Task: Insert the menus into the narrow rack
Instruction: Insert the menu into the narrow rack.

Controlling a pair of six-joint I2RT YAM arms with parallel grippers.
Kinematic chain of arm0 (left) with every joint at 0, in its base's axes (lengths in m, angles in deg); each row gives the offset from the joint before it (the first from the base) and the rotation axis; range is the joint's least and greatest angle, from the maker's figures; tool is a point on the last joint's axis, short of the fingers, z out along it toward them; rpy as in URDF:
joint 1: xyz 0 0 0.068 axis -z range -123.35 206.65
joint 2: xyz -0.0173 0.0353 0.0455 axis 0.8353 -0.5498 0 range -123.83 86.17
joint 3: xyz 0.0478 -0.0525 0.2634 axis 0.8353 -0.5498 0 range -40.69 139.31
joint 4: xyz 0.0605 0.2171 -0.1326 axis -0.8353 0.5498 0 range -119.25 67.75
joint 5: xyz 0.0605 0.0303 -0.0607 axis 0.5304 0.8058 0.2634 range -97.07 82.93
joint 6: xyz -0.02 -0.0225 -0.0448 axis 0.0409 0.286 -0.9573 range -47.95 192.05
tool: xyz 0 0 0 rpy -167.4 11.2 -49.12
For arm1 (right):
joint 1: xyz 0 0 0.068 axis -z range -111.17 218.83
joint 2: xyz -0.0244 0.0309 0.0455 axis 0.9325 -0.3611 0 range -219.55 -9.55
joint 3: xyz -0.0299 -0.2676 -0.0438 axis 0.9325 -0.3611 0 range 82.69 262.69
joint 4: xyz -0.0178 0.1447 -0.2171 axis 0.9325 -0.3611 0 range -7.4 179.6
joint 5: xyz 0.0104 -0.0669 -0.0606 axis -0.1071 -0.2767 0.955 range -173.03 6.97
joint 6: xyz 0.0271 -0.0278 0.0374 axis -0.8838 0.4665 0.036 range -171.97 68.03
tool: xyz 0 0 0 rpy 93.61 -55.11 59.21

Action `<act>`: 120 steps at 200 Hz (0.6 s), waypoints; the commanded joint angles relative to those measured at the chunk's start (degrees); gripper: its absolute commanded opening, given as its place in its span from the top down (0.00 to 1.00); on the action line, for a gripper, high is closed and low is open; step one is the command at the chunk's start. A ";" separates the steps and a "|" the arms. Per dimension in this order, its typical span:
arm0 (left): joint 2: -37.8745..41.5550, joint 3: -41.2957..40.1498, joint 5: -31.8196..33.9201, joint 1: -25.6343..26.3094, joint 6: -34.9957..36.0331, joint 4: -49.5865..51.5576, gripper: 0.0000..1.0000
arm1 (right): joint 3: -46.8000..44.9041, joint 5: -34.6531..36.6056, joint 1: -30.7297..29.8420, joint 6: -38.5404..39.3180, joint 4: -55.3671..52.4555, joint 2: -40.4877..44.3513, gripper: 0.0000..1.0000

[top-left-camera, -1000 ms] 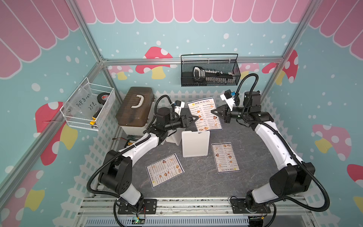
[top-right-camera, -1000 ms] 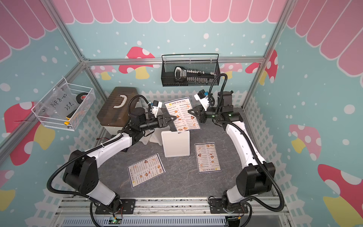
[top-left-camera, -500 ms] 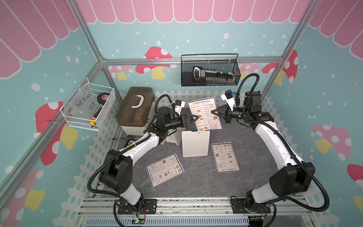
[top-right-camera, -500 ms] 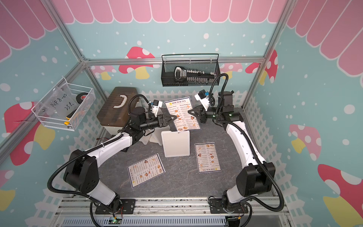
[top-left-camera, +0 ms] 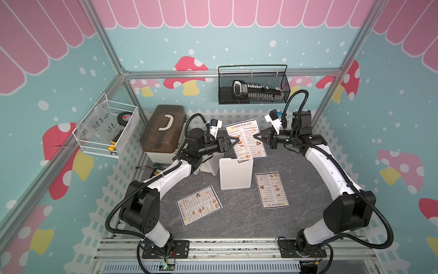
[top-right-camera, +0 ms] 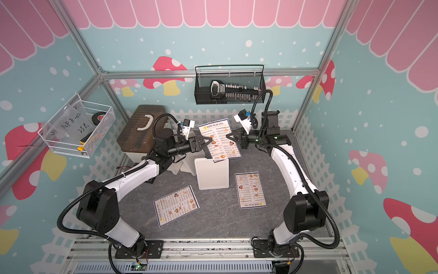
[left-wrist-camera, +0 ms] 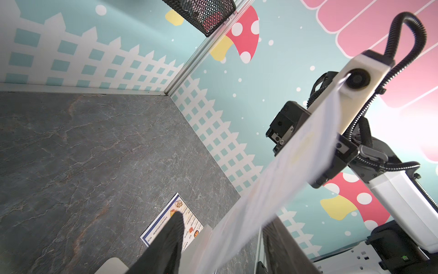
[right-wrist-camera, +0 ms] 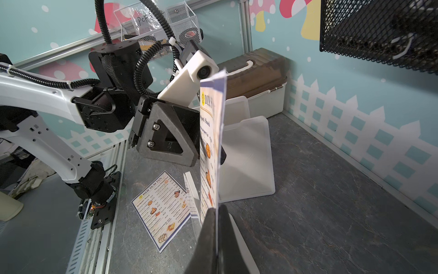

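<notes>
Your right gripper (top-left-camera: 255, 137) is clamping tight on the right edge of one menu (top-left-camera: 246, 140) and is holding it upright over the white rack (top-left-camera: 234, 175). The lower edge of this menu is reaching the top of the rack; whether it is already inside, I cannot tell. Your left gripper (top-left-camera: 236, 141) is hanging with its jaws apart, one finger (right-wrist-camera: 152, 135) on each side of the menu's left edge. A second menu (top-left-camera: 199, 208) is lying flat on the table (top-left-camera: 237, 220) near your left arm, and a third menu (top-left-camera: 272, 189) just right of the rack.
</notes>
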 commanded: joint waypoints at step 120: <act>3.55 -3.65 -1.68 -2.54 -1.26 -4.64 0.52 | 0.51 -1.87 -1.49 -3.56 3.62 -3.02 1.00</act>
